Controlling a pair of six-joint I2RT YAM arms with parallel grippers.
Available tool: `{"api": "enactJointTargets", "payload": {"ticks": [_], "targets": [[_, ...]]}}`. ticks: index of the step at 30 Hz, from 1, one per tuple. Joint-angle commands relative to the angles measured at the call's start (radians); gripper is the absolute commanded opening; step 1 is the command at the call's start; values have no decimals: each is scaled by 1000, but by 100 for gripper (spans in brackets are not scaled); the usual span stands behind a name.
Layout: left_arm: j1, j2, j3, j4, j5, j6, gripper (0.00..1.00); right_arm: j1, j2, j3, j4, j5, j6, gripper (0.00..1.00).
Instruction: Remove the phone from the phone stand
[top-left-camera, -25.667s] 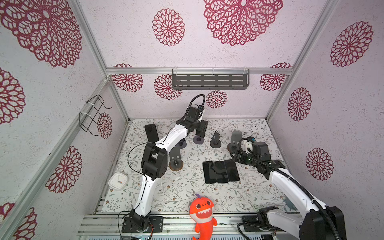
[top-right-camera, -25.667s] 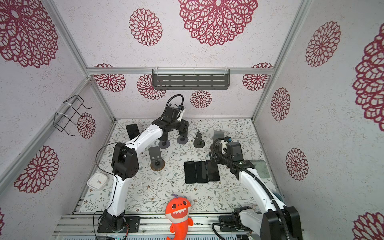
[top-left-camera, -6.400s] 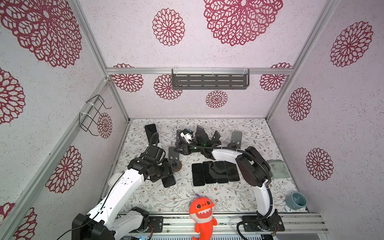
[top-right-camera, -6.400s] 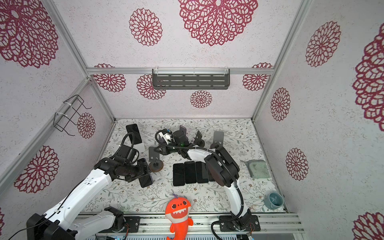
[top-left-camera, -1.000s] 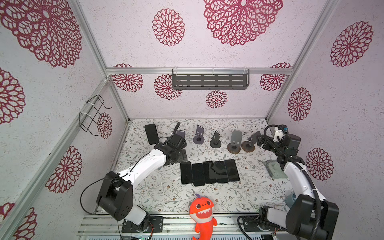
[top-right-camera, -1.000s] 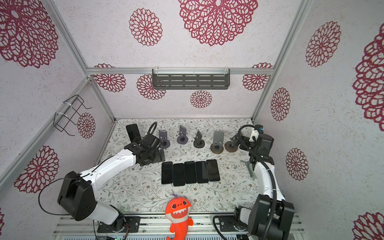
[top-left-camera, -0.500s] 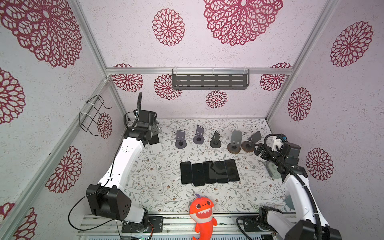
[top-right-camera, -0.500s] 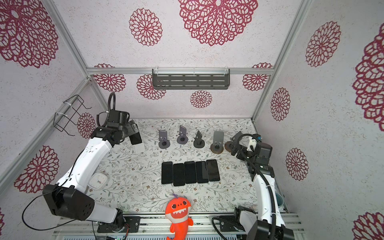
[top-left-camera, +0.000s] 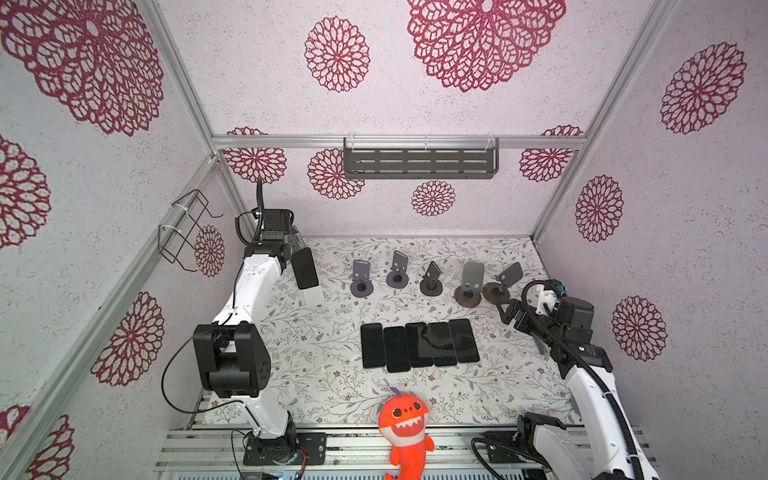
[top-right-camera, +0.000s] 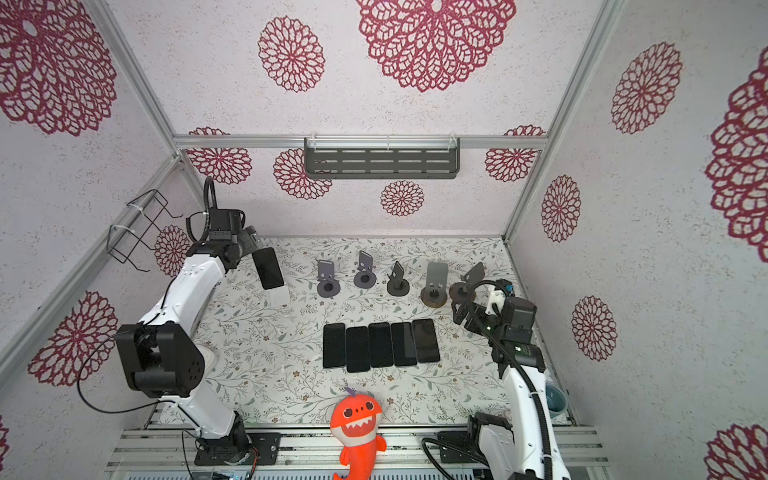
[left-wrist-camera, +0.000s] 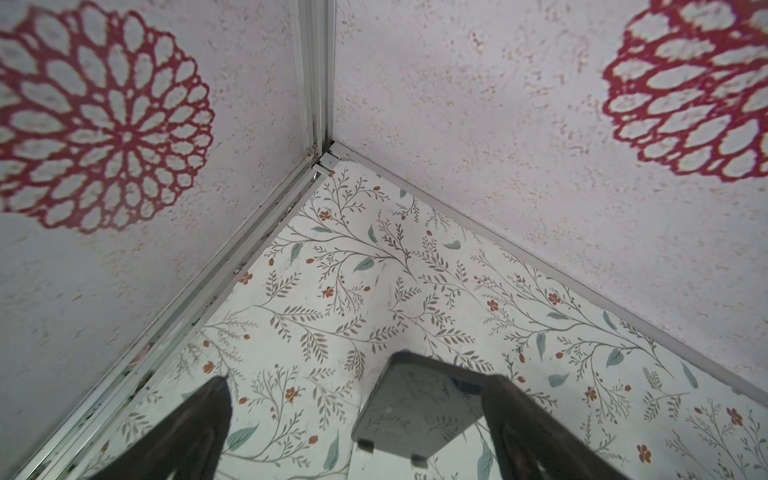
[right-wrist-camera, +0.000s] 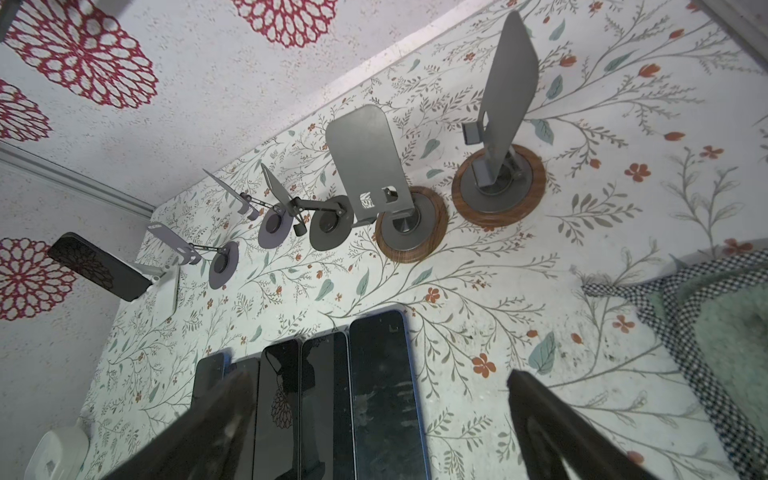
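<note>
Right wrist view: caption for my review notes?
Open jaws frame flat phones; five empty stands behind, one phone propped on a white stand.

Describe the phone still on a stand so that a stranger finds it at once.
On the flower-patterned tabletop, follow the row of empty grey phone stands near the back wall to its left end. There a black rectangular phone leans on a white stand. It is the only phone propped up; five other black phones lie flat side by side mid-table.

A black phone (top-right-camera: 268, 268), propped on a white stand (top-right-camera: 279, 296), sits just ahead of the jaws of the left gripper (top-right-camera: 254, 242).
</note>
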Motion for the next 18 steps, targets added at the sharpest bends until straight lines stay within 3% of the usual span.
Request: {"api": "enactJointTargets", "payload": {"ticks": [1, 11, 18], "targets": [[-3, 58, 51, 29, 47, 26, 98, 6, -12, 16, -3, -10, 10, 99], [-57, 136, 56, 56, -6, 89, 98, 6, -10, -4, 10, -4, 16, 99], [-60, 160, 50, 60, 34, 115, 98, 6, -10, -9, 12, 0, 11, 99]]}}
